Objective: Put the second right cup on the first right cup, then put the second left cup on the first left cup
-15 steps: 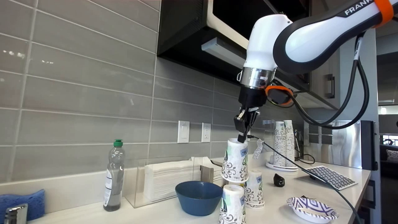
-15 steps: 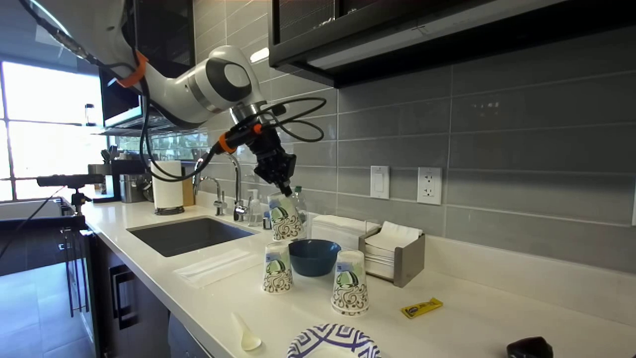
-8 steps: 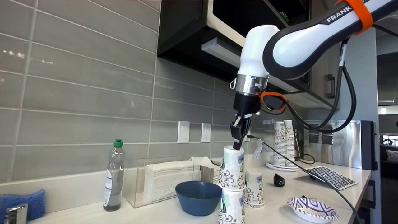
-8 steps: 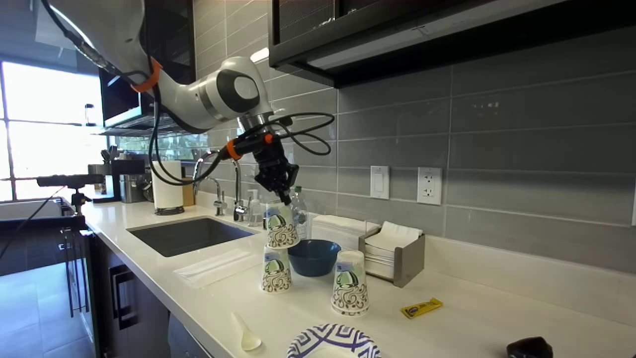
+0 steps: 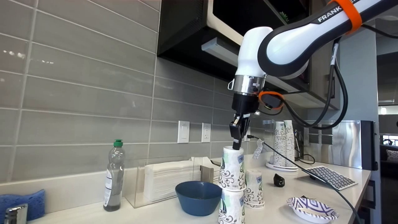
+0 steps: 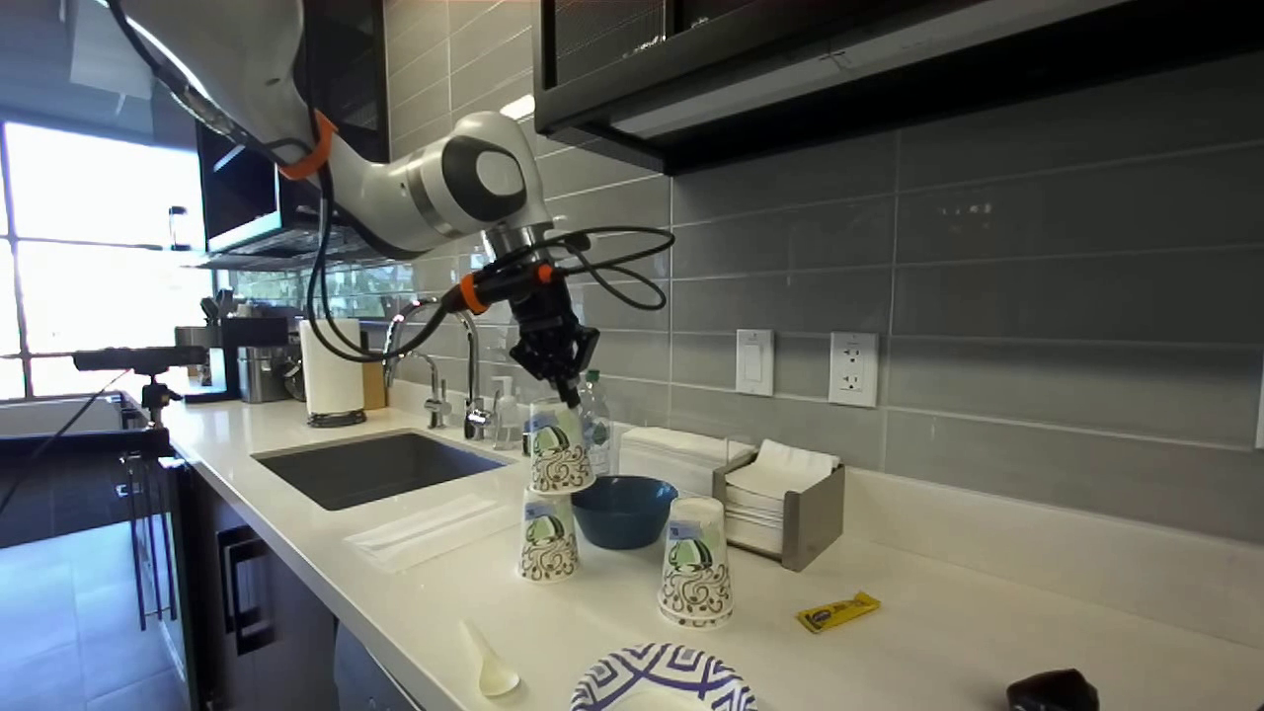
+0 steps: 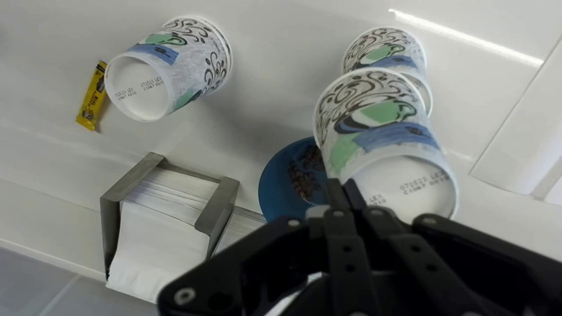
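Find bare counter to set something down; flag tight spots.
Free: the counter stretch bordered by napkin holder, yellow packet and black object; also the patch between white strip, spoon and lower cup. Crowded: around the blue bowl, hemmed by napkin holder, nested cups and lower cup; gripper holds upper cup there.

In an exterior view the lower cup (image 5: 231, 207) is cut off near six o'clock, the blue sponge (image 5: 29, 202) at eight. In the wrist view the upper cup (image 7: 377, 114) hides the three o'clock side of the blue bowl (image 7: 275, 188) — brown bits (image 7: 302, 181) inside too small to name — and the gripper (image 7: 344, 188) runs off at six.
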